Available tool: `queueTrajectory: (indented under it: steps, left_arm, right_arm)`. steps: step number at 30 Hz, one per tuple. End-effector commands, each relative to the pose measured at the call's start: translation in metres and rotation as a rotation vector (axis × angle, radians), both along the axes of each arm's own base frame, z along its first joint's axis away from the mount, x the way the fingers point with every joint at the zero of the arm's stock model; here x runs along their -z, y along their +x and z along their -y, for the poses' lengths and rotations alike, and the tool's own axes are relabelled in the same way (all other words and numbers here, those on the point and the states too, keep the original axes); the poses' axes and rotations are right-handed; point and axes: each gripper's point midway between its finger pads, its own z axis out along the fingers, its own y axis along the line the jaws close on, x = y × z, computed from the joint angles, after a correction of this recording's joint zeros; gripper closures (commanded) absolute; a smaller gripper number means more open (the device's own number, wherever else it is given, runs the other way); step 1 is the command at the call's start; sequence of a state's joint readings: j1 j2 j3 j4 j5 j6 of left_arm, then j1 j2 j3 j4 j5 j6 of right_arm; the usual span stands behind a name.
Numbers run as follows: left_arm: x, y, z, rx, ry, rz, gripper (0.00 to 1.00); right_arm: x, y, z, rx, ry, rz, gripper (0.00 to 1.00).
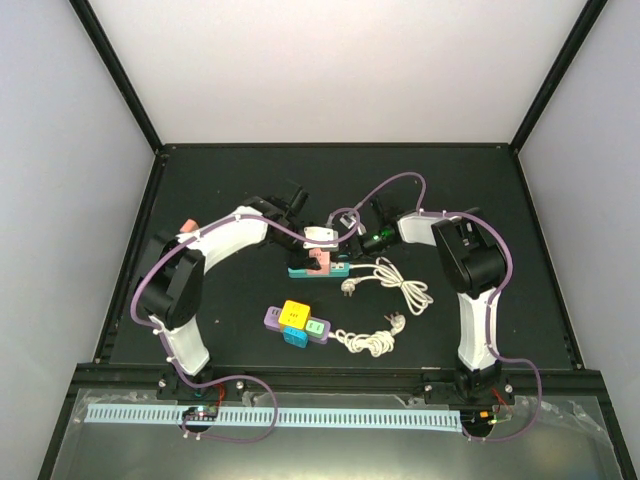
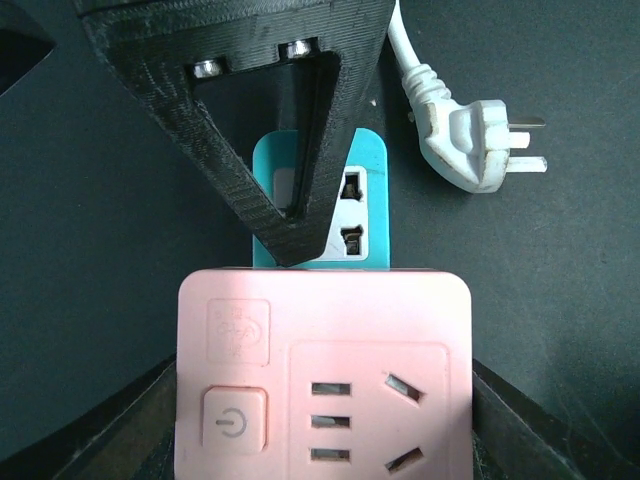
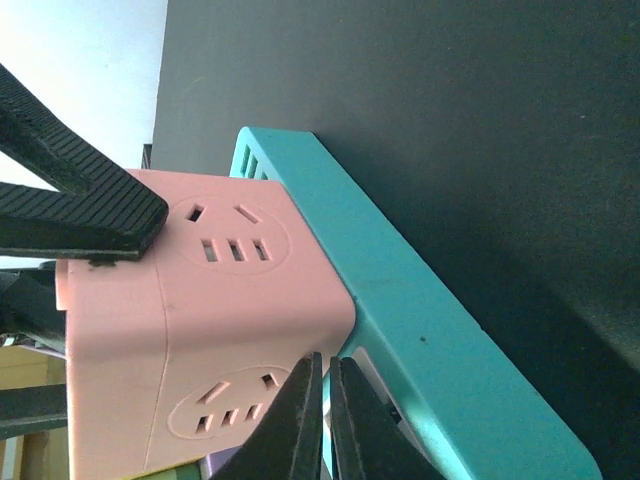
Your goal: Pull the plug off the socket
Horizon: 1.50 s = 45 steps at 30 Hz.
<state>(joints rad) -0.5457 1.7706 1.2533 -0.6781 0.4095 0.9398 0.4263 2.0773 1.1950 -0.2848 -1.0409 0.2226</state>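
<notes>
The stiff teal socket strip [image 3: 430,330] lies under the pressed-together right jaws, while the hard, slick, probably light pink cube plug [image 2: 322,380] seated in it sits between the left jaws, which flank its flat sides, the best hold, though I cannot tell whether they clamp it.

The pink cube plug [image 2: 325,380] sits upright on the teal socket strip [image 2: 368,165] — seated around the middle.

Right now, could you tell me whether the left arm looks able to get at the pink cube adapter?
Probably yes: the left pincer straddles the pink cube adapter with nothing between; the shut right pincer sits on the teal strip beside it, seemingly clear.
</notes>
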Motion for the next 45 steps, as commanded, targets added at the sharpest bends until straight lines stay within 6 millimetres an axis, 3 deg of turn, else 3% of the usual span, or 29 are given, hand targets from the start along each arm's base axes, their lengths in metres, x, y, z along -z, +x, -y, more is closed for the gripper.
queueTrajectory:
  steps: [1, 11, 22, 25, 32, 36, 40, 45]
  left_arm:
    - [-0.012, -0.001, 0.006, 0.024, -0.011, 0.007, 0.41]
    - [-0.04, 0.003, 0.012, 0.013, -0.06, 0.017, 0.54]
    - [-0.05, 0.0, 0.011, 0.027, -0.076, 0.053, 0.56]
    - [-0.044, -0.001, 0.007, 0.027, -0.06, 0.057, 0.56]
    - [-0.025, -0.004, 0.002, 0.024, -0.034, 0.051, 0.57]
    - [-0.023, -0.006, 0.0, 0.022, -0.025, 0.051, 0.58]
    - [-0.021, -0.007, -0.001, 0.018, -0.028, 0.046, 0.58]
    - [-0.02, -0.007, -0.001, 0.012, -0.033, 0.047, 0.58]
  right_arm:
    - [0.024, 0.002, 0.005, 0.01, -0.095, 0.009, 0.92]
    - [0.043, 0.003, 0.014, 0.006, -0.189, 0.038, 0.92]
    - [0.066, 0.005, 0.027, 0.011, -0.298, 0.049, 0.92]
    - [0.055, 0.004, 0.022, -0.007, -0.256, 0.048, 0.9]
    - [-0.022, -0.013, -0.006, -0.062, 0.006, 0.056, 0.86]
    - [-0.045, -0.028, -0.01, -0.088, 0.064, 0.053, 0.86]
    - [-0.048, -0.029, -0.011, -0.081, 0.062, 0.012, 0.87]
    - [-0.022, -0.027, -0.015, -0.059, 0.005, -0.05, 0.9]
